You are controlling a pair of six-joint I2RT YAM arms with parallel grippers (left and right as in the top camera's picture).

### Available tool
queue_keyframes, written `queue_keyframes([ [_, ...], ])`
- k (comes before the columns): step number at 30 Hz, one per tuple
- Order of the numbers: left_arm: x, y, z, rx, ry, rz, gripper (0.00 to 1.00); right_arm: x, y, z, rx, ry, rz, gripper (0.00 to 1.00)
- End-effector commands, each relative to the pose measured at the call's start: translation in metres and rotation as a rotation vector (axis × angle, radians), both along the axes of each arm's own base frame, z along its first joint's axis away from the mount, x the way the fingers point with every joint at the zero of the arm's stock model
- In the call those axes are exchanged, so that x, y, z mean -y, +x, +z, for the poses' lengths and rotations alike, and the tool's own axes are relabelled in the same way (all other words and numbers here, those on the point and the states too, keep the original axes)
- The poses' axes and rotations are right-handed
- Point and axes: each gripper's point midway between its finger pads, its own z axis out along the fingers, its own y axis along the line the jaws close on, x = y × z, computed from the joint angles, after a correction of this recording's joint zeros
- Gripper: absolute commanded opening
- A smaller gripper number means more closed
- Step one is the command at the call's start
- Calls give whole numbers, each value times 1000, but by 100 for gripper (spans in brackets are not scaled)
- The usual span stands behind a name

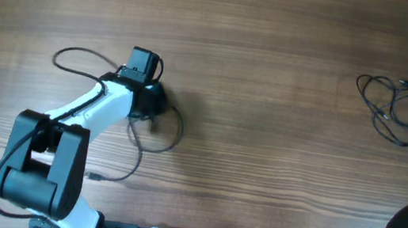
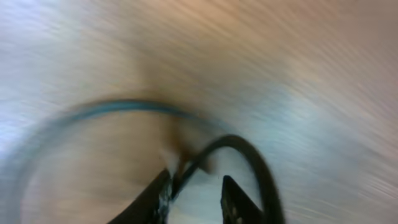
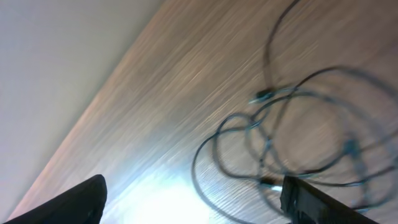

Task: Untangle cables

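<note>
L arm out over left side of table [image 1: 278, 44]; we judge it's there to lay single cable [image 1: 77, 50] clear of the rest. Left gripper [image 2: 196, 186]: jaws parted, strand arching up out of gap beside one finger, not pinched (view blurred). Cable bundle [image 1: 400, 110] far right, well apart. Right gripper [image 3: 193, 186] spread wide, near edge; bundle just ahead, untouched.

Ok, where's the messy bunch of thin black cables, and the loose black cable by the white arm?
Messy bunch of thin black cables [image 1: 400, 110], overhead view, middle of the tangle.
Loose black cable [image 1: 85, 51], overhead view, its loop just right of the left gripper.
</note>
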Motion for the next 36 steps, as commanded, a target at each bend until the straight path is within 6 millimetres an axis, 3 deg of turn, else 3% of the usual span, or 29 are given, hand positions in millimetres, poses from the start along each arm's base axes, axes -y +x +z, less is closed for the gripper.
queue_keyframes([
  [1, 116, -23, 46, 161, -512, -579, 27, -58, 20, -19, -33, 38, 178, 94],
  [3, 130, -34, 47, 167, -519, -653, 42, -93, 26, -29, -69, 36, 277, 94],
  [5, 121, -36, 31, 129, -404, -630, 55, -146, 29, -40, -116, 44, 406, 94],
  [7, 117, -35, 30, 123, -397, -615, 62, -196, 27, -51, -153, 34, 545, 95],
  [9, 104, -27, 41, 146, -397, -577, 66, -249, 20, -64, -194, 15, 693, 95],
  [14, 58, -9, 97, 289, -370, -480, 72, -323, 6, -77, -228, -7, 861, 95],
  [19, 16, -15, 172, 494, -316, -410, 74, -381, -14, -77, -223, -24, 999, 95],
  [20, 12, -17, 178, 514, -304, -401, 73, -391, -18, -77, -221, -27, 1024, 95],
  [23, -28, -12, 165, 479, -77, -266, 66, -418, -37, -78, -239, -32, 1098, 95],
  [25, -75, -16, 143, 364, 128, -50, 67, -440, -54, -81, -254, -38, 1159, 95],
  [26, -87, -20, 137, 324, 179, 8, 67, -449, -63, -84, -264, -41, 1188, 95],
  [29, -91, -24, 126, 276, 200, 23, 61, -475, -96, -106, -337, -14, 1197, 95],
  [33, -99, -24, 126, 270, 211, 43, 59, -484, -129, -147, -467, 66, 1050, 94],
  [34, -104, -26, 124, 260, 218, 60, 60, -488, -140, -165, -475, 82, 1034, 94],
  [36, -124, -35, 120, 214, 286, 106, 60, -493, -150, -179, -453, 77, 1064, 94],
])
